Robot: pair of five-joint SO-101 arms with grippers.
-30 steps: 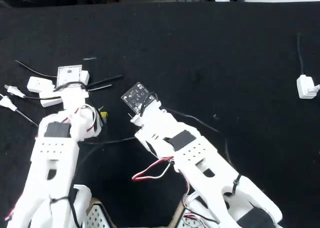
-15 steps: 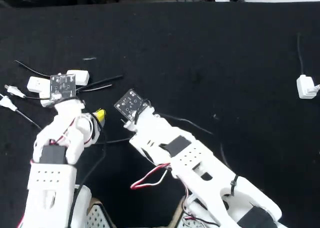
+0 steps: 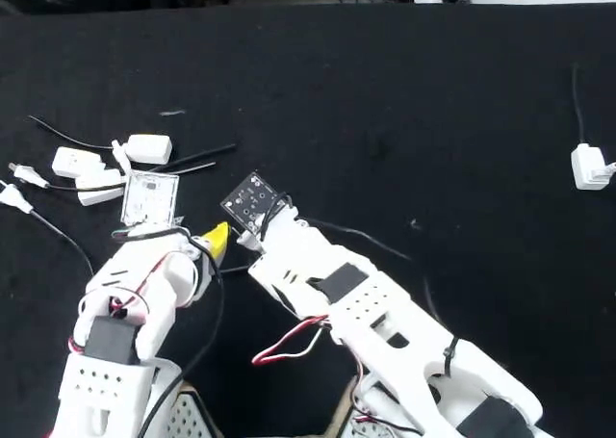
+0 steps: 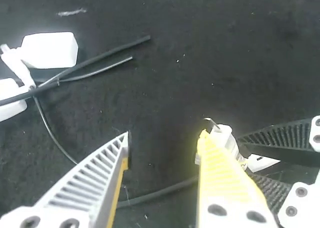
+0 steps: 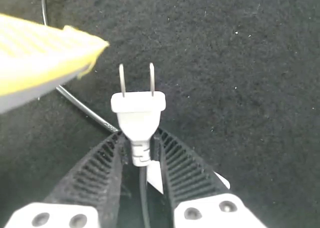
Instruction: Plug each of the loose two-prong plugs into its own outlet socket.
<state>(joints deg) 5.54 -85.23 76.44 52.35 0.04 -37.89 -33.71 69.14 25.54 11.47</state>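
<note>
Black tabletop (image 3: 404,91), apparently nothing plugged yet: right gripper (image 5: 139,135) clamps one plug (image 5: 137,105) near the outlet sockets (image 3: 149,148); left gripper (image 4: 164,135), nearer them, gapes empty.

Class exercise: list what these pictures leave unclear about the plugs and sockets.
High view: the sockets are too small to show their slots.
Left wrist view: one socket is cut off by the edge.
Right wrist view: the plug has a cord that runs off the edge inside the right end effector.
</note>
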